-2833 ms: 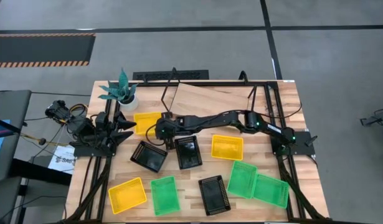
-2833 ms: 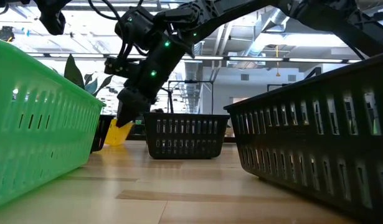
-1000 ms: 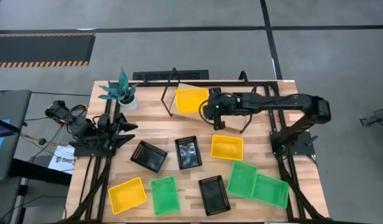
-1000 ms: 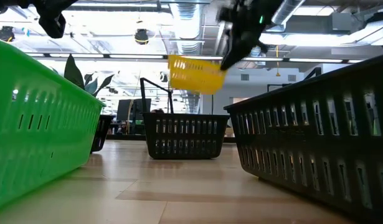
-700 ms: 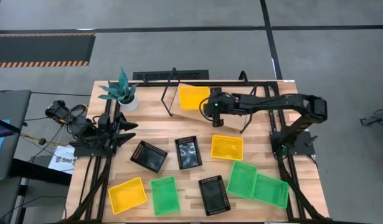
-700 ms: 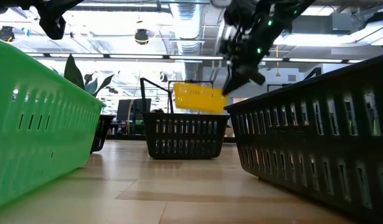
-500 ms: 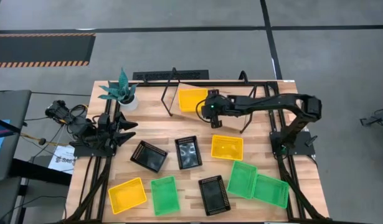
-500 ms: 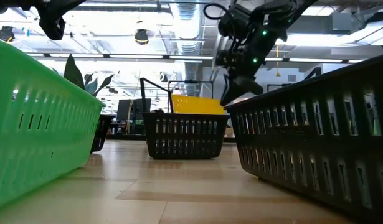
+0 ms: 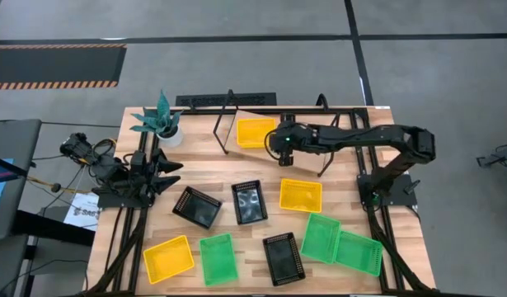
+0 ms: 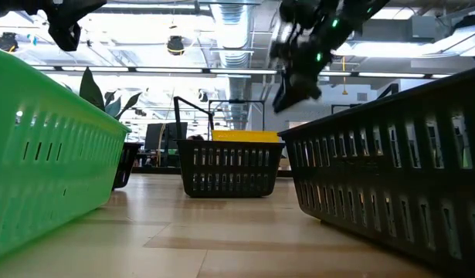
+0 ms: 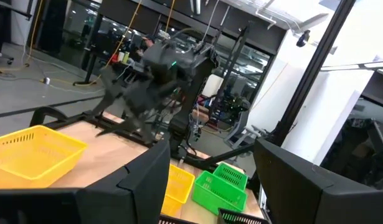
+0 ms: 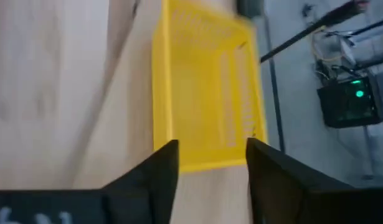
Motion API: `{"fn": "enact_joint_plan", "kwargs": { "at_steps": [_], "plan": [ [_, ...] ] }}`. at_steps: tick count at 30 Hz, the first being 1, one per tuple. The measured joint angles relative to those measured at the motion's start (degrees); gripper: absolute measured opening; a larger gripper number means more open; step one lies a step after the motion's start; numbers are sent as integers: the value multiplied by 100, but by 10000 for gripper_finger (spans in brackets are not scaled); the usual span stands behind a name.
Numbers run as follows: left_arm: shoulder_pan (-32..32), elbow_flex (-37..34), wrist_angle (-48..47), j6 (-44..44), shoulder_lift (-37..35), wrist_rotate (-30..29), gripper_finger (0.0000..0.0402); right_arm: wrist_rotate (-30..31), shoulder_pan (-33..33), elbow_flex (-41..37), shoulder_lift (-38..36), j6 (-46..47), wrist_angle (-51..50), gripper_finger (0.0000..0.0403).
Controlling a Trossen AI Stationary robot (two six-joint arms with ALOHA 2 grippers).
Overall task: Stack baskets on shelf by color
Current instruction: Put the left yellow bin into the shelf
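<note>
A yellow basket sits on the shelf near the right arm.

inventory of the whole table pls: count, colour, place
yellow baskets: 3; one on the shelf, one mid-table right of the black pair, one at the front left
black baskets: 3; two side by side mid-table, one at the front centre
green baskets: 3; one at the front left-centre, two overlapping at the front right
shelf: 1, light wood, back centre
potted plant: 1, teal leaves, white pot, back left
left gripper: parked at the left edge, open
right gripper: over the shelf beside its yellow basket, open, holding nothing
</note>
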Motion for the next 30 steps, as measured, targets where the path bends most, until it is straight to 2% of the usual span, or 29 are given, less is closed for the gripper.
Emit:
{"fn": "enact_joint_plan", "kwargs": {
  "at_steps": [3, 5, 8, 13, 14, 16, 21, 26, 30],
  "plan": [
    [0, 0, 0, -2, 0, 0, 221, -622, 167, 4, -305, 666, -94, 223],
    [0, 0, 0, -2, 0, 0, 221, -938, 252, 4, -341, 946, -227, 210],
    [0, 0, 0, -1, 0, -38, 221, -935, 302, 2, -206, 1167, -511, 161],
    [0, 0, 2, 2, 0, -160, 221, -906, 162, -12, 406, 1272, -619, 35],
    [0, 0, 2, 0, 0, -160, 221, -902, 125, -6, 530, 1264, -561, 18],
    [0, 0, 2, -47, 0, -160, 221, -888, 26, -2, 751, 1255, -602, 14],
    [0, 0, 7, -90, 0, -173, 221, -210, -219, -4, 1095, 1283, -557, 34],
    [0, 0, 7, -82, 0, -206, 221, 133, -320, 113, 1141, 1031, -240, 18],
    [0, 0, 6, -50, 2, -230, 221, 1154, -391, 352, 1133, 966, -152, 7]
  ]
}}
